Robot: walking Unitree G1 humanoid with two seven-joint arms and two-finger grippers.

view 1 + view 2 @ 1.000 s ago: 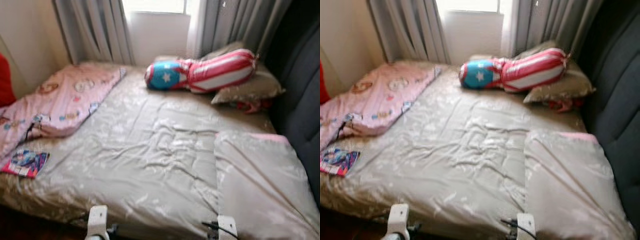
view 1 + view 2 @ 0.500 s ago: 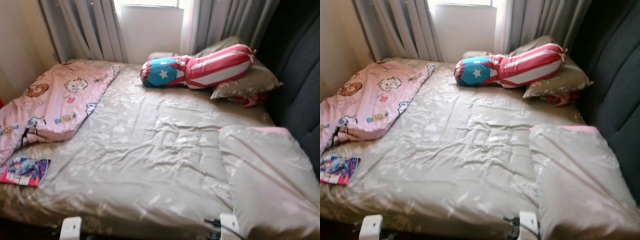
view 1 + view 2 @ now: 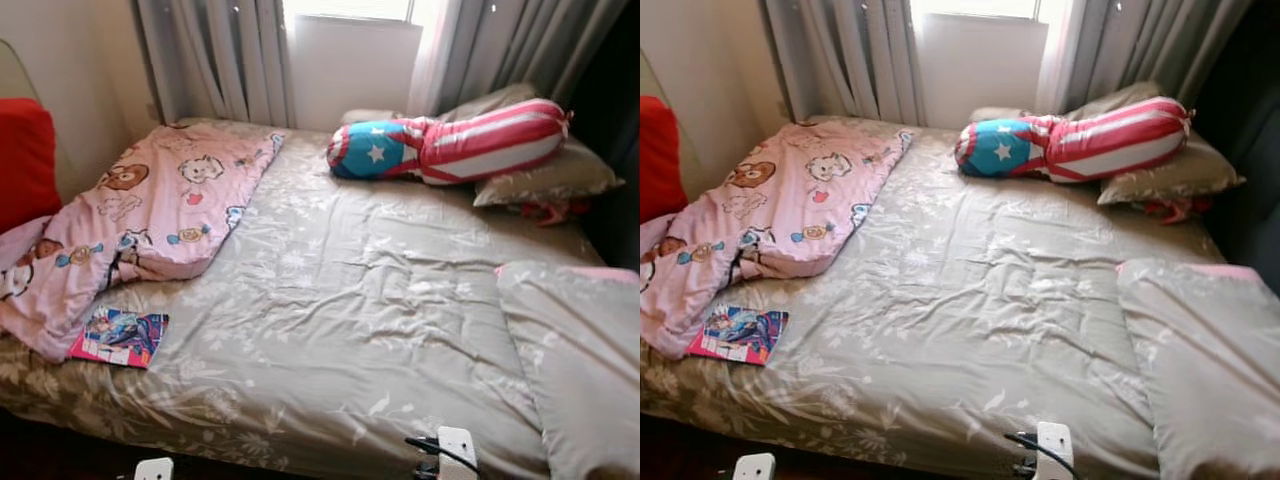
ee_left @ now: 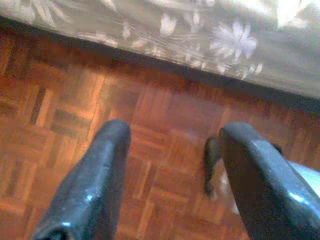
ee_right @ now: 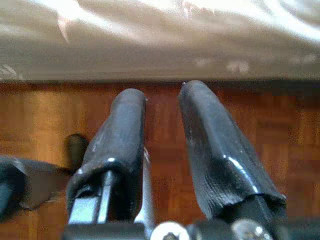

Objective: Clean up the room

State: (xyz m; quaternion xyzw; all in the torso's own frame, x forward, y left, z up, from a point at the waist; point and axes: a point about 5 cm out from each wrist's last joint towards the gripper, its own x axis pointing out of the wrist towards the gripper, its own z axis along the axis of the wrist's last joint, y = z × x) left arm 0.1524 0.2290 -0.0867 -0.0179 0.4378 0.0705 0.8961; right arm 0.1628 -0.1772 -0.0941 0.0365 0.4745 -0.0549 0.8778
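A wide bed [image 3: 350,300] with a taupe floral cover lies before me. A pink cartoon blanket [image 3: 150,210] is crumpled over its left side. Just below the blanket, a colourful book [image 3: 120,337] lies near the bed's front left edge. At the far end a red, white and blue bolster [image 3: 460,150] rests on a grey pillow [image 3: 550,175]. Both arms hang low in front of the bed. My left gripper [image 4: 177,130] is open over the parquet floor [image 4: 75,100] with nothing in it. My right gripper [image 5: 162,90] is partly open and holds nothing.
A second grey pillow [image 3: 570,350] lies at the front right of the bed. A red cushion [image 3: 25,160] leans on the left wall. Grey curtains [image 3: 220,60] and a window stand behind the bed. A small red item [image 3: 545,210] peeks from under the far pillow.
The camera has turned left, so the whole scene has slid to the right and more of the red cushion has come into view. Nothing on the bed has moved.
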